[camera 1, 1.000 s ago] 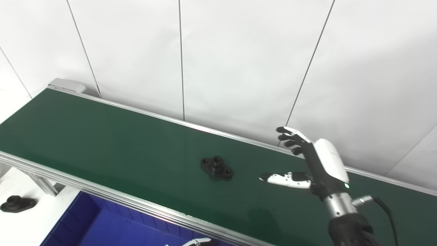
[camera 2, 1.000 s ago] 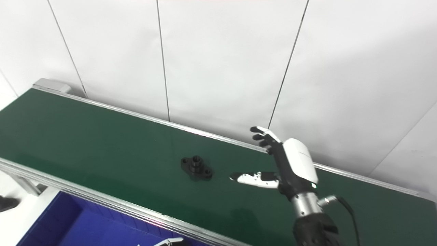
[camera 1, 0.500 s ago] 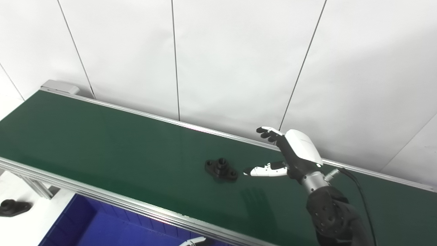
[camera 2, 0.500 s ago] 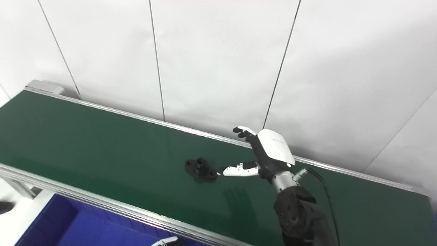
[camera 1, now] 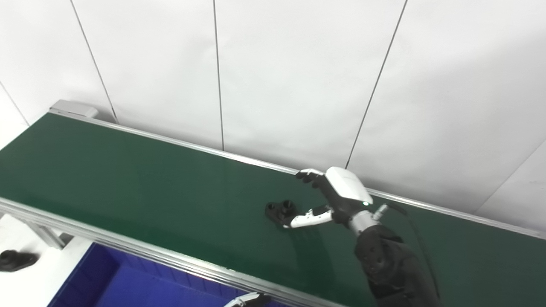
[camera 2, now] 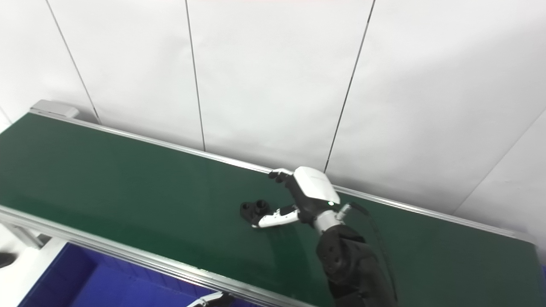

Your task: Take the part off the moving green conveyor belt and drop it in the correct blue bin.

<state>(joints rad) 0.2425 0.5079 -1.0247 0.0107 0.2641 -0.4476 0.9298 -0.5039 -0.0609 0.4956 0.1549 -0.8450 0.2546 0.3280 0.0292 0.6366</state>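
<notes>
Left eye view: the right hand point(camera 1: 328, 198) is spread around the black part point(camera 1: 280, 211) on the green belt point(camera 1: 128, 179), thumb touching its near edge, nothing gripped. Closing late, the belt may carry the part sideways and the thumb knock it away.

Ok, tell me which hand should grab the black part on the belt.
Right. The right hand is open right beside the black part, thumb at its near edge. Only the left hand's fingertips show, below the conveyor belt.
</notes>
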